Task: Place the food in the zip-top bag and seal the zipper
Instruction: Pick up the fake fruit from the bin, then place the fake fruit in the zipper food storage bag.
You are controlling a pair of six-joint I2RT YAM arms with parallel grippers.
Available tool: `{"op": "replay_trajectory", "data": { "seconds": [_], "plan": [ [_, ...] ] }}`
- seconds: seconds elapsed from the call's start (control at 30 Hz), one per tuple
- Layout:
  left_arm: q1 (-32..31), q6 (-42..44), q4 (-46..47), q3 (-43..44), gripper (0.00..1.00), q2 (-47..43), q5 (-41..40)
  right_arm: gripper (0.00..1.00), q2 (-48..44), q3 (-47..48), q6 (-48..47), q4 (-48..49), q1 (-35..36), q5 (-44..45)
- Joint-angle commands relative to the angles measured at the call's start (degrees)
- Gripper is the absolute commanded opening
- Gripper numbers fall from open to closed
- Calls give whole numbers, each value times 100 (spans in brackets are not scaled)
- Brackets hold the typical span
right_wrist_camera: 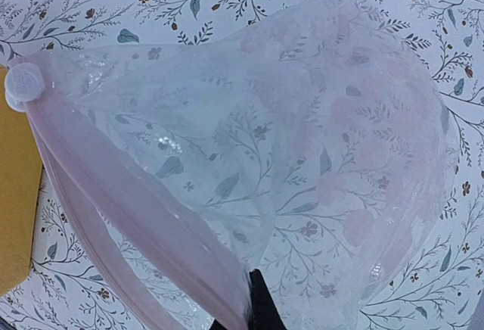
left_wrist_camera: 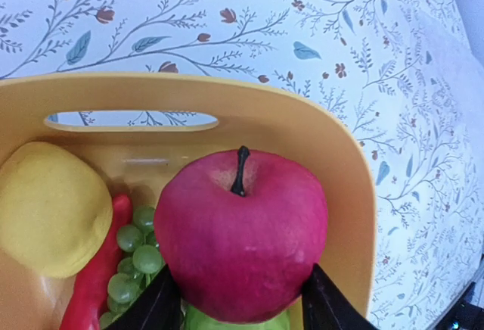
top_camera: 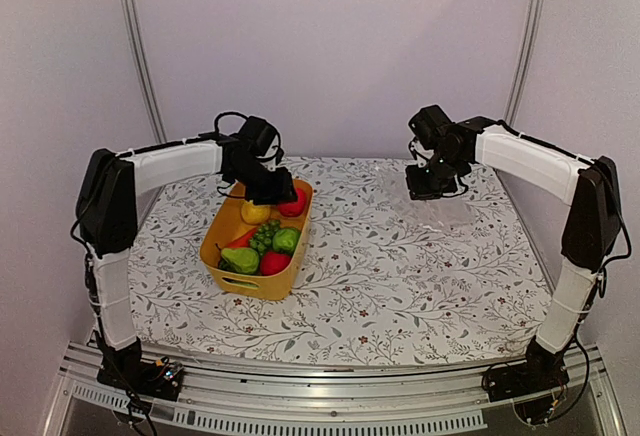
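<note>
Left wrist view: left gripper (left_wrist_camera: 238,288) is half open, its fingers (left_wrist_camera: 155,303) pressed on both sides of the red apple (left_wrist_camera: 242,243) at the far right corner of the yellow basket (left_wrist_camera: 344,171). The lemon (left_wrist_camera: 49,209), grapes (left_wrist_camera: 136,258) and red pepper (left_wrist_camera: 94,277) lie in the basket left of the apple. Right gripper (right_wrist_camera: 253,303) is fully closed, pinching the zip-top bag (right_wrist_camera: 302,156) by its zipper (right_wrist_camera: 128,201), well right of the basket over the floral table (top_camera: 400,286).
</note>
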Motion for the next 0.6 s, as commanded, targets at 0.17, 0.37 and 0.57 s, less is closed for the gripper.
{"op": "replay_trajectory", "data": {
  "seconds": [0.17,0.37,0.57],
  "plan": [
    [-34,100,237,-812,45,-1605,259,0,-155,254,72,-166,120,-22],
    [-439,17,1529,-1069,44,-2105,1055,0,63,515,129,-178,326,-121],
    [-990,-200,2528,-939,42,-1825,1543,0,355,1062,259,-268,517,-399]
  ]
}}
